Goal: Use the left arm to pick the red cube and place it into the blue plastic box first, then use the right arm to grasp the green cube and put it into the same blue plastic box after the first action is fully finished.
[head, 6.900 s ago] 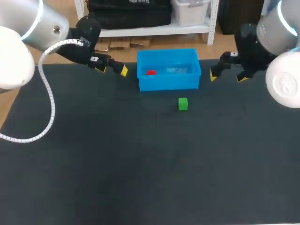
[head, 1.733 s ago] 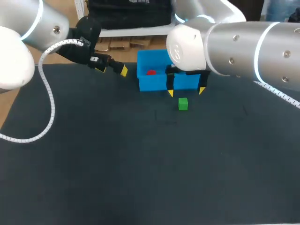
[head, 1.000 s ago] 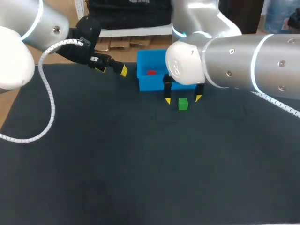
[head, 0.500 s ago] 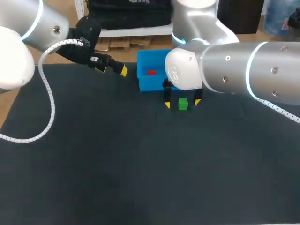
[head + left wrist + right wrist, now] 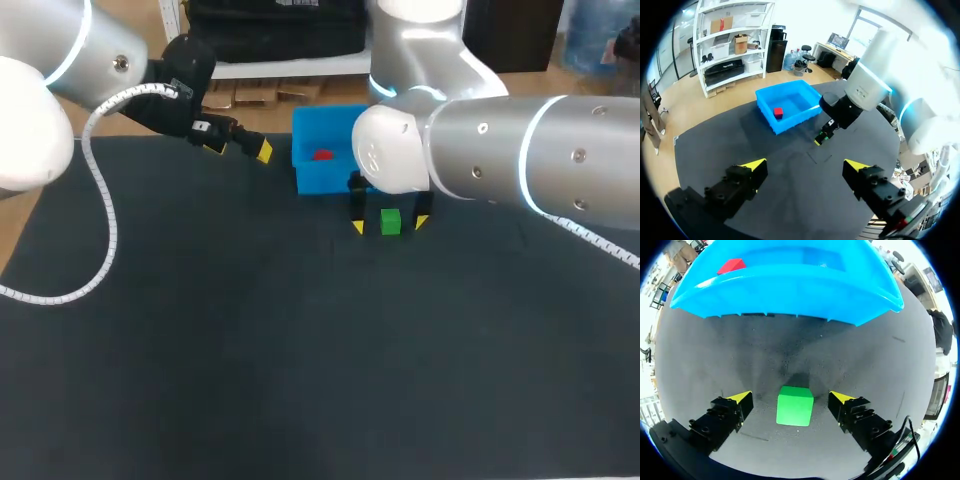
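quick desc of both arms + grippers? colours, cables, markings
Left arm and right arm: glossy silver-white rounded housings with glowing light-blue rings, black wrist sections. A white coiled cable hangs from the left arm. Left gripper and right gripper: black blocky fingers with yellow wedge tips.

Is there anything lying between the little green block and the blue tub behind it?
Nothing. In the right wrist view, only a bare stretch of dark table separates the green cube from the front wall of the blue plastic box.
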### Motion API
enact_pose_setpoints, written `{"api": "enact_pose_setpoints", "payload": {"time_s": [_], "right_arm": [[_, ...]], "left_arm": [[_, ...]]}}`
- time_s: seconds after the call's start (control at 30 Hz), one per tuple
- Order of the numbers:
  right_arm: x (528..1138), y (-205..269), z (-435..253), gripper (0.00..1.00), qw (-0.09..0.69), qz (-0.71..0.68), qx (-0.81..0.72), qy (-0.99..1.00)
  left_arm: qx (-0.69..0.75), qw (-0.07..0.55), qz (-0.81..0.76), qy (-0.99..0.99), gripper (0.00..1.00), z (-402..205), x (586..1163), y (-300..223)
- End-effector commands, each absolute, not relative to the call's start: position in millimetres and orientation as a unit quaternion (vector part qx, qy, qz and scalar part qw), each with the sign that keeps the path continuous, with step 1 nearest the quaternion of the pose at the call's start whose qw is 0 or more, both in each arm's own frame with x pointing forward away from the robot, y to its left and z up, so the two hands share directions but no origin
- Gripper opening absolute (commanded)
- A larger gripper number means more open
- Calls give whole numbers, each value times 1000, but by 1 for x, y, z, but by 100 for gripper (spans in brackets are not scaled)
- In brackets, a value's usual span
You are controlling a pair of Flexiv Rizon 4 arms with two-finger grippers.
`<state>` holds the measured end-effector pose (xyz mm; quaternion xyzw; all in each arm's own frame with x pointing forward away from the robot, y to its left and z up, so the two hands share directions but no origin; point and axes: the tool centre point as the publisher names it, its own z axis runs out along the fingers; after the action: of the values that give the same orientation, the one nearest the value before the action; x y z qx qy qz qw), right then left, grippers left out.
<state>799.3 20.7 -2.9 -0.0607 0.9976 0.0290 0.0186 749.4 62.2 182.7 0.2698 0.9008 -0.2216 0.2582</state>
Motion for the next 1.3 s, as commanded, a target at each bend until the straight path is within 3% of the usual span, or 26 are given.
{"api": "enact_pose_setpoints", "payload": {"time_s": [0.03, 1.3], "right_arm": [[800, 20, -3, 0, 18, 32, -58, 998], [797, 11, 35, 0, 15, 6, -68, 998]], "left_arm": [[271, 260, -224, 899, 100, 182, 749, 64], [271, 260, -224, 899, 100, 182, 749, 64]]}}
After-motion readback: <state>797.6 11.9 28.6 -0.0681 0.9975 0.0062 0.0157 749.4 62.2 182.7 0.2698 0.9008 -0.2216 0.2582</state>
